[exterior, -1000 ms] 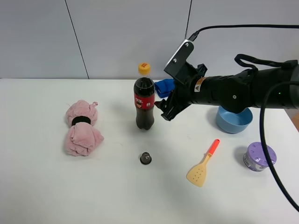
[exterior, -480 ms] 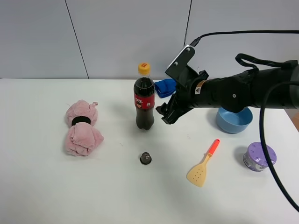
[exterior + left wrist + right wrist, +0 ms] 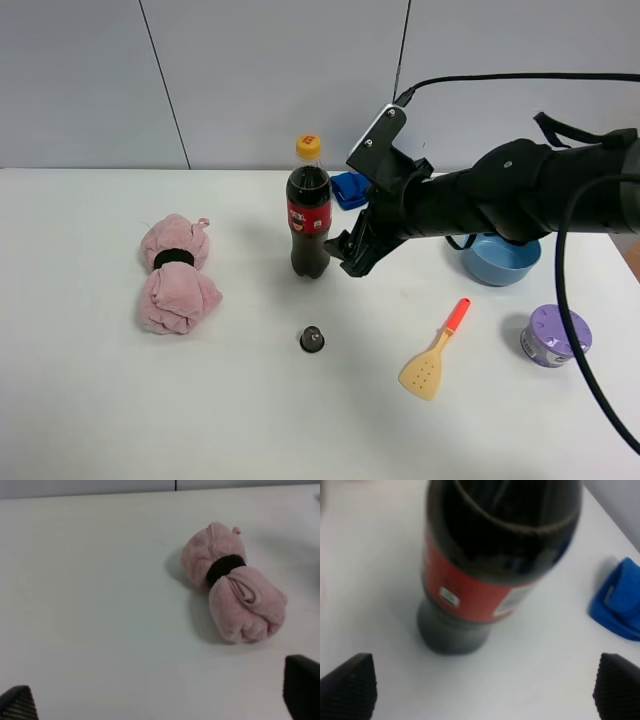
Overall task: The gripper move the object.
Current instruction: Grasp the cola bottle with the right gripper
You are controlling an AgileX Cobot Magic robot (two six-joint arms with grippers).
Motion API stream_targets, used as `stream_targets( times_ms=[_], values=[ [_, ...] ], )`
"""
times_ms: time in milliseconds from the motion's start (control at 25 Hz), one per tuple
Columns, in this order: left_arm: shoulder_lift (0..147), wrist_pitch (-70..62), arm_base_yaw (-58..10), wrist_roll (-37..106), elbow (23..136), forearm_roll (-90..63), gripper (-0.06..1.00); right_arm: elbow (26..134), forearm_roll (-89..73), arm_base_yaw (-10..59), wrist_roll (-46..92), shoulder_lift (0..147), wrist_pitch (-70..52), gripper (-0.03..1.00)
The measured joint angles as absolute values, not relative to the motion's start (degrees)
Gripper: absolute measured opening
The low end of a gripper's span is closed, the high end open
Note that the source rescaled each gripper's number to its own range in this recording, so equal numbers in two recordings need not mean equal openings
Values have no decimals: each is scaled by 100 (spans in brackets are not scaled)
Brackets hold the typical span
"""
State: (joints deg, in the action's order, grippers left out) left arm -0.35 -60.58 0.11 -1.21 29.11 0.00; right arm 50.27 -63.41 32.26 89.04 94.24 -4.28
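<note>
right gripper (image 3: 346, 247) | jaws spread wide, just beside cola bottle (image 3: 309, 220) | straddle its middle, close gently, keep upright

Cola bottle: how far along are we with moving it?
Done: the right gripper is open and lined up beside the cola bottle. In hand: the approach; the right wrist view shows the bottle ahead of it, untouched. Left: grasp it and move it; it stands upright on the table.

Colours: bottle (image 3: 309, 250), dark brown liquid, red label (image 3: 308, 215), yellow-orange cap (image 3: 309, 146); towel roll (image 3: 180, 295), pink, black band (image 3: 174, 259); bowl (image 3: 500, 260), light blue; tin (image 3: 556, 335), lilac; spatula (image 3: 435, 352), cream dotted blade, orange-red handle; capsule (image 3: 312, 339), black; table (image 3: 120, 400), white; right gripper (image 3: 347, 253), black.
</note>
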Motion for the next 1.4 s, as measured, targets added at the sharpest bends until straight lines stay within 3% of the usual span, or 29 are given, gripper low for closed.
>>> stream_targets(
  times_ms=[440, 1160, 1240, 1320, 1360, 1400],
  values=[
    [-35, -6058, 11, -121, 2911, 0, 100, 5058, -8491, 3226, 10699, 9617, -738, 65],
    [-35, -6058, 11, -121, 2911, 0, 100, 6477, -8720, 3201, 10891, 10942, -914, 63],
    [-35, -6058, 11, -121, 2911, 0, 100, 6509, -8728, 3201, 10891, 11001, -931, 54],
    [-35, -6058, 11, -121, 2911, 0, 100, 6510, -8741, 3201, 10891, 11015, -952, 30],
    [-35, -6058, 11, -121, 2911, 0, 100, 6510, -8747, 3201, 10891, 11026, -963, 10],
    [-35, -6058, 11, -121, 2911, 0, 100, 6510, -8764, 3201, 10881, 11026, -1015, 0]
  ],
)
